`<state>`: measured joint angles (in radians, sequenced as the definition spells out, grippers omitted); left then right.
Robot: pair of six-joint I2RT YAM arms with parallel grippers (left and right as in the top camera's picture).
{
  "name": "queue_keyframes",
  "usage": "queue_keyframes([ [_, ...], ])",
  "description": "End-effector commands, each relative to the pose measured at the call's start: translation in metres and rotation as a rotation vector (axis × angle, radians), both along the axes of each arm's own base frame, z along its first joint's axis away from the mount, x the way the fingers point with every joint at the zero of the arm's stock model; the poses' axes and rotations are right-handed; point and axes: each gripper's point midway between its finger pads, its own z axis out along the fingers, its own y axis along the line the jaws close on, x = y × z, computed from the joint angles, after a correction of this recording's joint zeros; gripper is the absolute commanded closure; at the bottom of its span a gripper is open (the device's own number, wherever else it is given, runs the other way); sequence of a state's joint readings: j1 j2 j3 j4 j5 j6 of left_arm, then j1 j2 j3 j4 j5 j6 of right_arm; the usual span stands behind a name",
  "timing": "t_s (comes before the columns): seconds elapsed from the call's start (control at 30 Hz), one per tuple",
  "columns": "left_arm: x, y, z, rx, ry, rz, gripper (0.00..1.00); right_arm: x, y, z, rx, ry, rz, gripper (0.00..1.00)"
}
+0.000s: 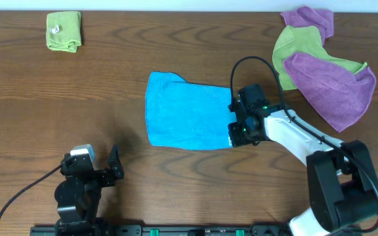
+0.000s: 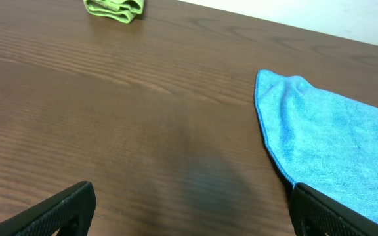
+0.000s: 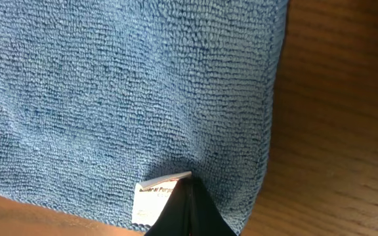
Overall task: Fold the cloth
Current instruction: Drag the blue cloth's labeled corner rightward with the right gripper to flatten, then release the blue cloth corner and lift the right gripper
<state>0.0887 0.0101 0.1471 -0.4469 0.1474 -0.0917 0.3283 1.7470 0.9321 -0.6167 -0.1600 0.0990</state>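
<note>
While the cloth (image 1: 189, 121) is spread flat near the middle of the surface (image 1: 110, 92), its right edge is met by the right fingers (image 3: 188, 211), which are clenched to a single dark tip just beside the white tag (image 3: 151, 196). Whether any fabric is actually pinched between them cannot be told; the pile around the tip is seen lying smooth and unlifted. The left fingers (image 2: 64, 210) are held fully released over bare wood, apart from the cloth's left edge. Further out, a folded lime-green cloth (image 1: 64, 31) is seen at the far left and a heap of purple and green cloths (image 1: 320, 65) at the far right, well apart from the work. Risk is judged to lie in the grip: if only the tag or a few loops are caught, the edge may be dropped once lifted and the fold left crooked. Should the edge be dragged rather than raised, the whole cloth could be slid and bunched, since its other side is pinned by nothing
</note>
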Motion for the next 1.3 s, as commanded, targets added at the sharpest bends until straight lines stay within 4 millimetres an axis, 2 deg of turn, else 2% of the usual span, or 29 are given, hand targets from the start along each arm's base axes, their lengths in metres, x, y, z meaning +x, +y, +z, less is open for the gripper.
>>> queue_keyframes([
  [0.0, -0.001, -0.001, -0.008, 0.011, 0.016, -0.012, 0.05, -0.015, -0.004, 0.000, 0.015, 0.049, -0.022, 0.99],
  [0.07, -0.001, -0.001, -0.008, 0.011, 0.016, -0.012, 0.05, -0.006, -0.001, 0.022, 0.034, -0.007, -0.021, 0.99],
  [0.27, -0.001, -0.001, -0.008, 0.011, 0.016, -0.012, 0.05, 0.027, 0.005, 0.109, 0.107, -0.294, -0.010, 0.99],
  [0.33, -0.001, -0.001, -0.008, 0.011, 0.016, -0.012, 0.05, 0.033, 0.005, 0.122, 0.120, -0.351, -0.016, 0.80],
  [0.37, -0.001, -0.001, -0.008, 0.011, 0.016, -0.012, 0.05, 0.035, 0.005, 0.126, 0.129, -0.368, -0.018, 0.73],
  [0.47, -0.001, -0.001, -0.008, 0.011, 0.016, -0.012, 0.05, 0.036, 0.011, 0.129, 0.158, -0.373, -0.011, 0.62],
  [0.57, -0.001, -0.001, -0.008, 0.011, 0.016, -0.012, 0.05, 0.029, 0.020, 0.130, 0.217, -0.340, 0.012, 0.60],
  [0.63, -0.001, -0.001, -0.008, 0.010, 0.016, -0.012, 0.05, 0.023, 0.019, 0.126, 0.204, -0.315, 0.028, 0.55],
  [0.77, -0.001, -0.001, -0.008, 0.011, 0.016, -0.012, 0.05, 0.010, 0.014, 0.114, 0.174, -0.261, 0.057, 0.56],
  [0.97, -0.001, -0.001, -0.008, 0.011, 0.016, -0.012, 0.05, -0.019, 0.007, 0.084, 0.147, -0.125, 0.044, 0.58],
  [1.03, 0.000, -0.001, -0.008, 0.011, 0.016, -0.012, 0.05, -0.027, 0.008, 0.077, 0.163, -0.094, 0.042, 0.47],
  [1.13, 0.000, -0.003, -0.008, 0.002, 0.015, -0.016, 0.05, -0.031, 0.012, 0.077, 0.190, -0.072, 0.035, 0.41],
  [1.2, -0.001, -0.009, -0.008, -0.071, 0.016, -0.023, 0.05, -0.036, 0.014, 0.078, 0.206, -0.052, 0.038, 0.41],
  [1.27, -0.002, -0.023, -0.007, -0.271, 0.030, -0.029, 0.05, -0.041, 0.013, 0.076, 0.200, -0.029, 0.036, 0.42],
])
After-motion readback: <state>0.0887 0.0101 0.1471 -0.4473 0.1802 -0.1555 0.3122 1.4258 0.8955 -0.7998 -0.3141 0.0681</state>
